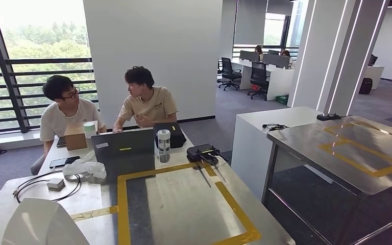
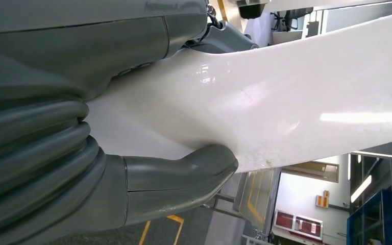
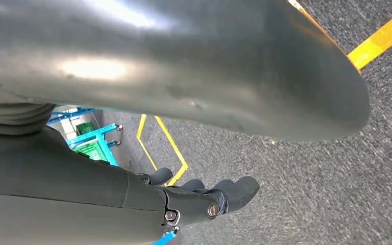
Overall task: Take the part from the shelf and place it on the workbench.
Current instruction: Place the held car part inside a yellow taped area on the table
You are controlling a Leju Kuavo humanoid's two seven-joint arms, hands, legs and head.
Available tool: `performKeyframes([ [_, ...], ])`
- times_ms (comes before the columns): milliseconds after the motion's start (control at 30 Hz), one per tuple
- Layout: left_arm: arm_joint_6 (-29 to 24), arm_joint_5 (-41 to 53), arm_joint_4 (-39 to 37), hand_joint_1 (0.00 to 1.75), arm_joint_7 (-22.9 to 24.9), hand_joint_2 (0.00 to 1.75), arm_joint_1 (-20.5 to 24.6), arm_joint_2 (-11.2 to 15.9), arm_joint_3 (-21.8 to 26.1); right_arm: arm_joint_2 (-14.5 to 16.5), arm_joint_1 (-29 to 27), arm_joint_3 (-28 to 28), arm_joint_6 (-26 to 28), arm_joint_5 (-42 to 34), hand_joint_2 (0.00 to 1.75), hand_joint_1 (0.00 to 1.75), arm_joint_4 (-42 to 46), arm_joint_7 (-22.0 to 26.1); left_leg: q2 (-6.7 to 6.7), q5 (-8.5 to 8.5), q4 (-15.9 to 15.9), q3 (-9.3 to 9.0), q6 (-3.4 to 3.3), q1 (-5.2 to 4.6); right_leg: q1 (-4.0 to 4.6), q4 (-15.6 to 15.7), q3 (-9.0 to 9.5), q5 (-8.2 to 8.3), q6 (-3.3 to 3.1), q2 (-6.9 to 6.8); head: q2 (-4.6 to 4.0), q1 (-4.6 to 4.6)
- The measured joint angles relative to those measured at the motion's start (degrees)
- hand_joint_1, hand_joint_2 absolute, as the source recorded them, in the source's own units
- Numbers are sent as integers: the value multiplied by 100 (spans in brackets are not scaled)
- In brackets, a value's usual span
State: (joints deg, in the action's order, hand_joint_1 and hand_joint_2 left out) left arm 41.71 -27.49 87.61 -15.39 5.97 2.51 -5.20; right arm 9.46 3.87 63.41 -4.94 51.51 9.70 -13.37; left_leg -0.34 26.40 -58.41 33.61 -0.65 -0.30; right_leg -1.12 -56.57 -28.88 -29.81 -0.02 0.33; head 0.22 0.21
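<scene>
The glossy white curved part [image 1: 41, 222] is cut off by the head view's edges at seven o'clock, so its full outline cannot be told. In the left wrist view the same white part [image 2: 286, 92] runs out of frame toward three o'clock, and it hides most of the left hand [image 2: 132, 168]; a thick grey thumb [image 2: 194, 166] presses its underside, the darker fingers mostly covered. In the right wrist view a dark grey rounded cover crowds twelve o'clock and hides much of the right hand [image 3: 204, 196]. Far at one o'clock in the head view, the seated people [image 1: 270, 52] at the desks are too small to make out.
</scene>
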Motion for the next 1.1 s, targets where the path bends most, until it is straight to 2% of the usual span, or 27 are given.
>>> performKeyframes([
  [67,-2,1,-31,175,-1,175,31,-17,-30,0,-1,15,0,-3,0,0,0,0,0,4,-7,-3,-5,-6,-11,6,6,-6,95,-1,0,-1],
  [133,-1,-18,-71,175,-1,175,75,-28,-54,0,-1,33,0,-3,0,0,0,-1,0,4,-5,-12,-5,-7,-14,9,13,-9,132,-3,0,-3],
  [333,10,-186,-211,175,29,175,281,-14,-64,-2,-5,64,0,30,0,0,0,-1,1,-1,24,-61,3,-4,-9,9,44,-9,133,-5,0,-7],
  [567,-38,-240,-261,175,31,175,325,10,-64,-8,-5,66,0,76,0,0,0,-1,2,-7,38,-71,13,-1,-7,8,50,-10,131,-5,0,-8],
  [667,-183,-339,-164,175,-58,175,190,172,20,-58,-9,63,-34,204,0,0,1,-1,2,-8,52,-79,22,-2,-6,8,57,-16,122,-4,0,-9],
  [833,-283,-371,121,175,-259,175,-319,448,397,-137,-28,46,-144,333,0,0,1,0,2,1,62,-94,35,0,-5,8,59,-33,100,-9,0,-15],
  [1100,-298,-105,239,175,-256,175,-428,455,540,-140,6,48,-146,307,0,0,0,-1,-8,2,65,-93,38,1,-4,7,66,-38,93,-21,0,-16],
])
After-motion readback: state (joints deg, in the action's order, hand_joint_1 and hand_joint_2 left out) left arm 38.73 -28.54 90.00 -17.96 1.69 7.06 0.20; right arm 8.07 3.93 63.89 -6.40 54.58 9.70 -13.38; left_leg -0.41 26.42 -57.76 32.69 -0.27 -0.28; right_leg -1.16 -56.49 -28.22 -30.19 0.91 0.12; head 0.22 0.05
